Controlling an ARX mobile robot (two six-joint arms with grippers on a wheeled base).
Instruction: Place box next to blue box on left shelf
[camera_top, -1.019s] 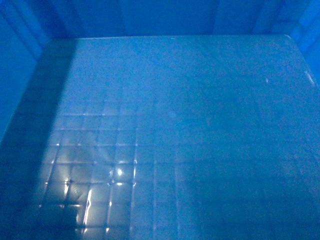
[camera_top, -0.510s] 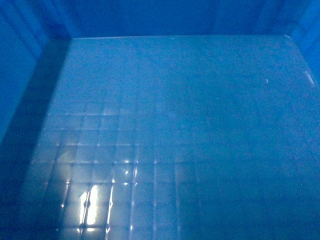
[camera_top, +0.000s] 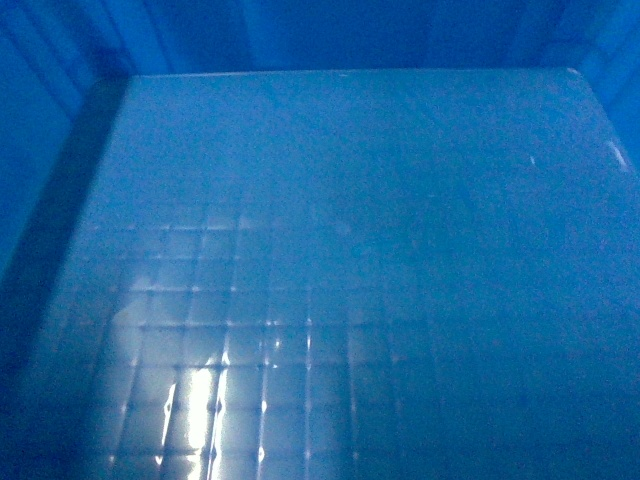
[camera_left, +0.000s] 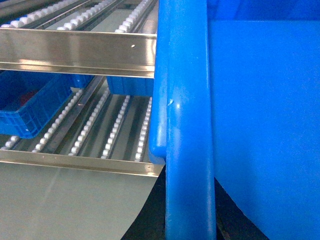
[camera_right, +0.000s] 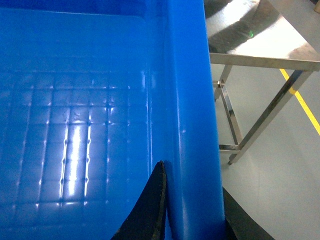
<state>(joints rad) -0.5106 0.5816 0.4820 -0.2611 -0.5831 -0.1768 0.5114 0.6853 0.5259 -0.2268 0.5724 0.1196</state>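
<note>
Box, a large blue crate, is seen carried between the two arms in front of the left shelf, its gridded floor filling the head view and its thick rim running up both wrist views. On the right side, the rim is clamped between the dark fingers of the right gripper, one inside the wall and one outside. The left gripper is clamped on the rim too, a dark finger showing on each side of it at the lower edge of its view. The front corner of the box is held level with, and close against, the steel front rail of the lower roller level, and no part of it is seen to rest on the rollers. A second blue box is parked on those rollers toward the shelf's left side. The carrying-in step is judged to be under way; next, the box would need to be eased over the rail and set on the free rollers beside its neighbour.
</note>
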